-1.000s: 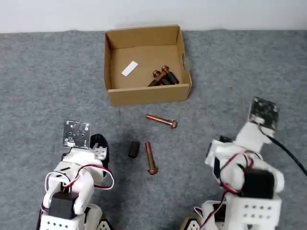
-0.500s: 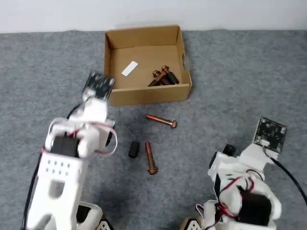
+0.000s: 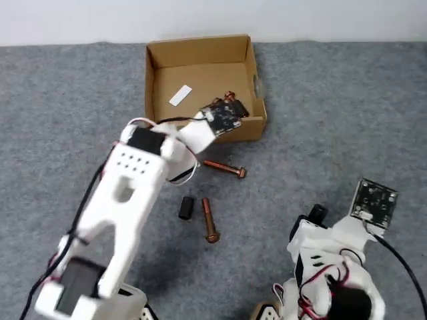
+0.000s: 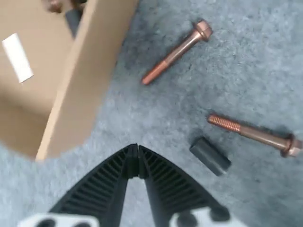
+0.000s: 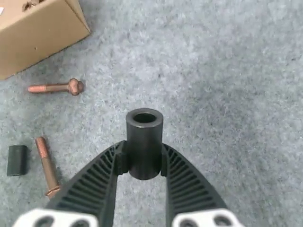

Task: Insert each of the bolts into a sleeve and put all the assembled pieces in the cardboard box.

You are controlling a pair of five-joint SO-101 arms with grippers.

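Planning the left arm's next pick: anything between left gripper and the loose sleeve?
Nothing visible. Bare carpet separates the left gripper from the sleeve; the nearest bolt lies beside the sleeve, the cardboard box on the other side.

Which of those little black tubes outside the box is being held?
The clamped sleeve in the right gripper, its open end showing. The other sleeve lies free on the carpet beside a bolt.
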